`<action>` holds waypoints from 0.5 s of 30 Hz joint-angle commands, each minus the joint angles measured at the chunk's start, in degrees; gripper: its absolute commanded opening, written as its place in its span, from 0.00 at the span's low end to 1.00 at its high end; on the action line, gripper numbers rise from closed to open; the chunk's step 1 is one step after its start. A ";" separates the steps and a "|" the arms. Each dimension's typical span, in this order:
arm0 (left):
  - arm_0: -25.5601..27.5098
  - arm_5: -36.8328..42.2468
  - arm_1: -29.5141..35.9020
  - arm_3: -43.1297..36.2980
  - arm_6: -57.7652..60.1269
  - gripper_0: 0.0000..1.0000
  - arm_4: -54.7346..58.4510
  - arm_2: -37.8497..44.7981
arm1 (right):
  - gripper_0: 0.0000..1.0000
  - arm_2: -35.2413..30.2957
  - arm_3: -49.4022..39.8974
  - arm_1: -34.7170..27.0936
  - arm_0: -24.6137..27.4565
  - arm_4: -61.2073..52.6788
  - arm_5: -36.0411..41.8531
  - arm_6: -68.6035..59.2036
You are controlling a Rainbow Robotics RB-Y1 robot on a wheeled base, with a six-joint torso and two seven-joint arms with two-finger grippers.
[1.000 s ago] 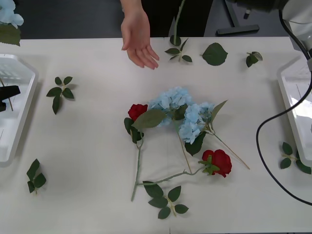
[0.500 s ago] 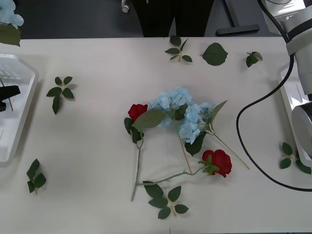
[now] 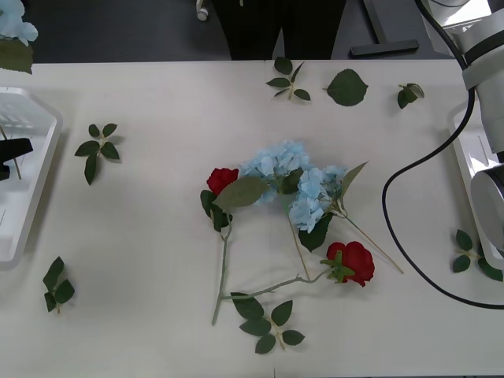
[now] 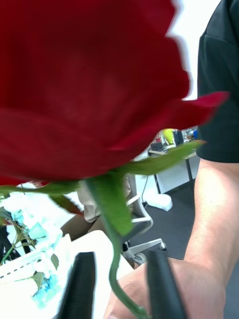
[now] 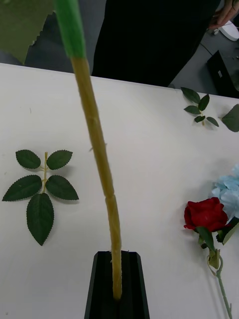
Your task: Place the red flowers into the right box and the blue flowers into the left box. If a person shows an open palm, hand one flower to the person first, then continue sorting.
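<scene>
In the right wrist view a red flower (image 4: 84,84) looms close, its stem running down between my right gripper's (image 4: 118,256) open black fingers (image 4: 82,286). A person's hand (image 4: 199,294) lies right at the stem's lower end. My left gripper (image 5: 117,255) is shut on the long stem (image 5: 97,149) of a blue flower (image 3: 12,24), held upright above the left box (image 3: 35,205). Two more red flowers (image 3: 223,179) (image 3: 352,262) and a pile of blue flowers (image 3: 291,181) lie mid-table. The right box (image 3: 466,153) sits at the table's right edge.
Loose green leaf sprigs (image 3: 98,148) (image 3: 268,323) (image 3: 57,285) are scattered over the white table, with more along the far edge (image 3: 346,87). My right arm (image 3: 484,55) and its black cable (image 3: 409,236) hang over the right side. A person stands behind the table.
The person's open palm that reached over the table's far edge a second ago has withdrawn. My right arm has swung into the front view at the right edge. The flowers on the table have not moved.
</scene>
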 commanded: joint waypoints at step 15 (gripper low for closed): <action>1.21 0.32 2.72 -0.49 0.04 0.00 -0.03 1.74 | 0.88 1.77 -0.83 0.18 -1.92 3.37 5.22 -0.32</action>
